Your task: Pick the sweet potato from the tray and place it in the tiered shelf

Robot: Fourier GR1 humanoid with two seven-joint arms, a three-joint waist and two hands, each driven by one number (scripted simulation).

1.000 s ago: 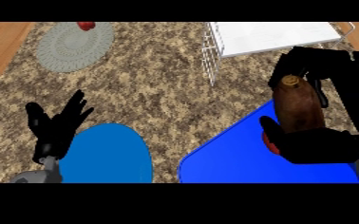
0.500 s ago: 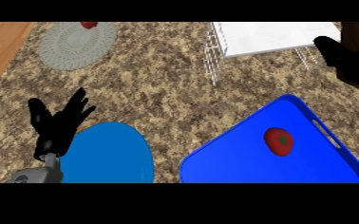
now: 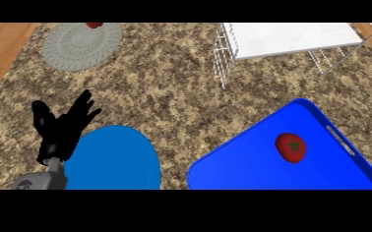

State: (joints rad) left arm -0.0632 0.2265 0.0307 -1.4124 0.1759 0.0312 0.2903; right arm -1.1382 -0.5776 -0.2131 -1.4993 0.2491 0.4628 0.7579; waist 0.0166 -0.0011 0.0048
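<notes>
A blue tray [image 3: 240,164] lies at the lower right of the counter with a red tomato [image 3: 291,147] on it. No sweet potato shows anywhere in the view. The white wire tiered shelf [image 3: 291,40] stands at the upper right, and its top surface is bare. My left hand [image 3: 62,128] rests open at the lower left, fingers up, beside a blue plate [image 3: 116,159]. My right hand is out of the view.
A round grey mat [image 3: 81,46] lies at the upper left with a small red object [image 3: 94,24] at its far edge. A wooden strip [image 3: 11,44] borders the counter on the left.
One second ago my right hand held the brown sweet potato over the tray. It then rose toward the shelf and has now left the view, and the sweet potato is gone from sight.
</notes>
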